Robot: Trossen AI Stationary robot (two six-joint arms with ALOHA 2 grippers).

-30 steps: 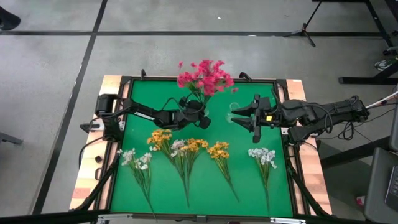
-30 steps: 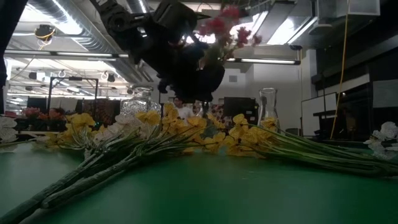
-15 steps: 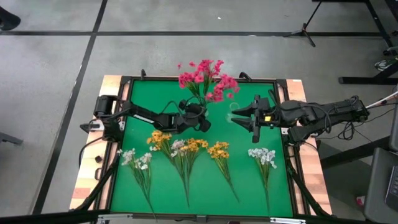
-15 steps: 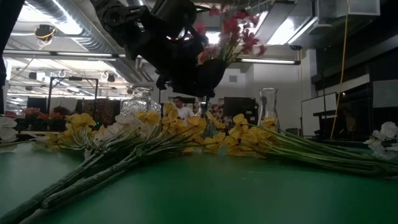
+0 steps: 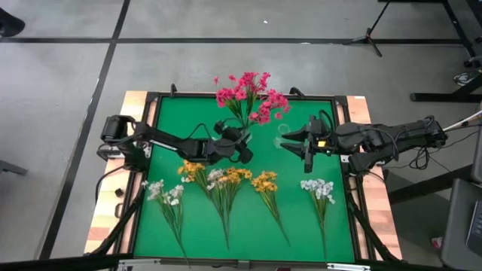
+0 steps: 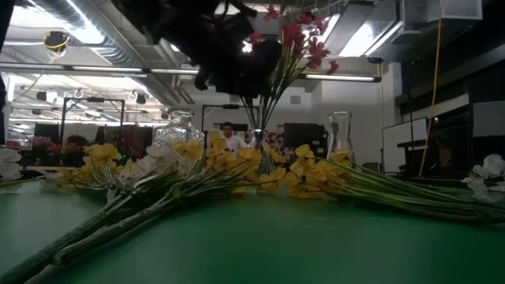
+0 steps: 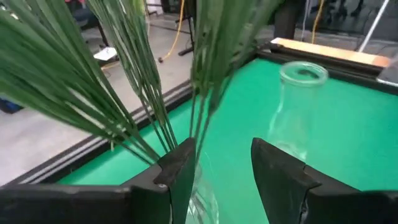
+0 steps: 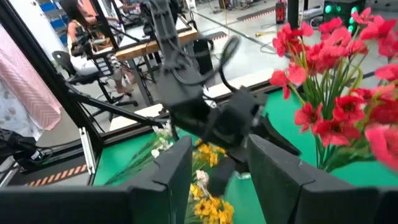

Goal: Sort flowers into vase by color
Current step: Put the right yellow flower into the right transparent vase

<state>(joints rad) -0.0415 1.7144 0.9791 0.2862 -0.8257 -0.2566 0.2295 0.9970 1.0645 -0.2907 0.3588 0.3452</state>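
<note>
Since our left gripper hangs fingers apart just beside the vase where the pink flowers stand upright, we judge them released, our right gripper likewise parted, empty, near the empty vase.

Two dark, near-black jointed arms, built of slim tube links between chunkier rounded joint housings, with black cables looping loosely alongside. Left gripper and right gripper each ending in two flat, matte black fingers with angular, chamfered edges. A small yellow-green marking on the right wrist housing.
</note>
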